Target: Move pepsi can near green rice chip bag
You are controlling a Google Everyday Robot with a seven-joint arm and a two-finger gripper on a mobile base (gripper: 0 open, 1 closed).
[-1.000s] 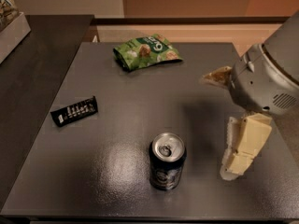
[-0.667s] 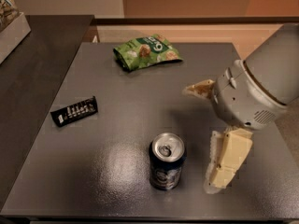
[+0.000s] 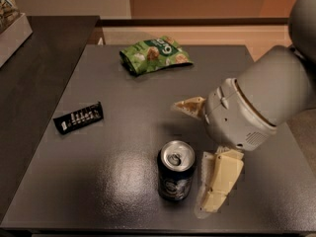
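Jaws spread wide, the gripper (image 3: 193, 154), closing in from the right, now hangs just beside the upright pepsi can (image 3: 176, 177) at the front of the tabletop (image 3: 123, 132); the green rice chip bag (image 3: 154, 55) lies well apart at the far side, so a grasp looks imminent

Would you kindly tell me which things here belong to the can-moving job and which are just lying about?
Job: pepsi can; green rice chip bag; gripper, open, close beside the can.
Lying about: flat black wrapper.
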